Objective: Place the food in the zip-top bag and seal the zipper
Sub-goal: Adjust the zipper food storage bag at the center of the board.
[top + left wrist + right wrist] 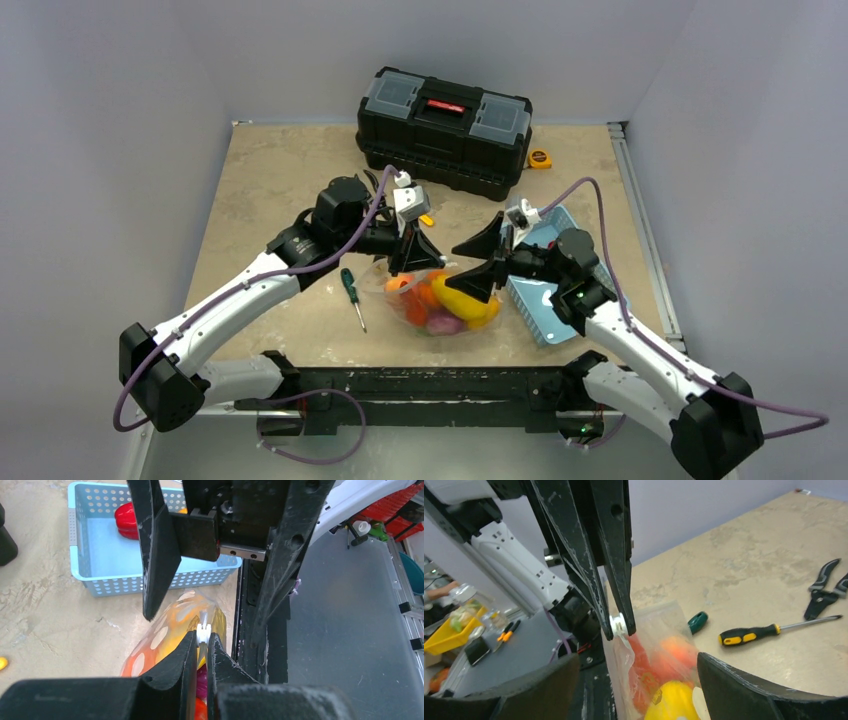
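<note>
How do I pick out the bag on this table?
From the black toolbox at the table's far edge, come straight toward the near edge. Most of the way along sits the bag: clear, floppy, white-dotted, stuffed with orange and yellow food, unlike the rigid light blue basket on its right.

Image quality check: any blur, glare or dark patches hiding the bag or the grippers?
Top external: evenly lit and sharp; the zip-top bag is partly covered. Left wrist: the left gripper, close to the lens, is soft and nearly black. Right wrist: the right gripper, wide open, blurs at the bottom edge.
</note>
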Action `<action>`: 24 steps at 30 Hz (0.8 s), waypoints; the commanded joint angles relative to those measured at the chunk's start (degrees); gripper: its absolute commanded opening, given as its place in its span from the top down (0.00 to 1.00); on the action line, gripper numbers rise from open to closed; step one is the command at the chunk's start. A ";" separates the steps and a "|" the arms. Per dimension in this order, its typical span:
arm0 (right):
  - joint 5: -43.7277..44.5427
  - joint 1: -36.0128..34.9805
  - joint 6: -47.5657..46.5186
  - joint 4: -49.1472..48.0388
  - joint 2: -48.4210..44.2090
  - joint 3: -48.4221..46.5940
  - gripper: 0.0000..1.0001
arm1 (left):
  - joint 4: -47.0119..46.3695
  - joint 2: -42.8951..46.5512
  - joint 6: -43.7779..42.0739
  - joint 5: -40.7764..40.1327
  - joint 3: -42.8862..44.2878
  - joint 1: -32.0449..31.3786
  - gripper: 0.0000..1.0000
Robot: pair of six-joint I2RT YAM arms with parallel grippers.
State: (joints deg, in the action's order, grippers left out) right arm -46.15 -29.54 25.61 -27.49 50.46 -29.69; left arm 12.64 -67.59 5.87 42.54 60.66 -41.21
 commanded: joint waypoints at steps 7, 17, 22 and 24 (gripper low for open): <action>-7.85 0.14 8.22 -18.63 6.45 2.94 0.70 | -3.04 0.19 1.61 2.05 2.84 0.01 1.00; 8.09 0.10 18.34 -29.43 3.15 10.90 1.00 | -1.48 0.77 0.61 -7.12 1.96 0.03 0.35; 10.54 0.14 21.00 -32.62 3.43 12.98 1.00 | -0.65 2.78 -4.68 -10.73 -0.61 0.08 0.04; 10.21 0.10 21.20 -33.12 2.88 13.37 1.00 | -1.70 3.96 -8.34 -11.54 -2.98 0.08 0.02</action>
State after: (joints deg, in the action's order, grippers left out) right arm -39.48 -29.56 43.99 -54.17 54.61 -17.08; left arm 12.84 -67.07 4.43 34.37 60.51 -41.25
